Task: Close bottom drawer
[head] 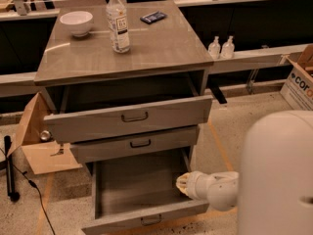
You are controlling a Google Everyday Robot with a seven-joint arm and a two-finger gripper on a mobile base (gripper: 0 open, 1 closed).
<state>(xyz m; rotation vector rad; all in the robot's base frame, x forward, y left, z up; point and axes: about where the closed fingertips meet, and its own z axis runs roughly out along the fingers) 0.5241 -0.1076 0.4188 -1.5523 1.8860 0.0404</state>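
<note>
Grey bottom drawer [142,219] is pulled far out, low in the frame. The gripper [182,184] is seen over its right side; open or shut cannot be told. The front should be pushed straight in.

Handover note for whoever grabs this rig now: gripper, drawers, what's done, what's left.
Gripper: low, over the inside of the bottom drawer, near its right wall; contact unclear.
Bottom drawer: pulled far out, front panel toward the camera.
Middle drawer is slightly out, top drawer partly out.
Done: nothing closed yet.
Left: probably bring the gripper round to the front panel and push the bottom drawer fully in.
</note>
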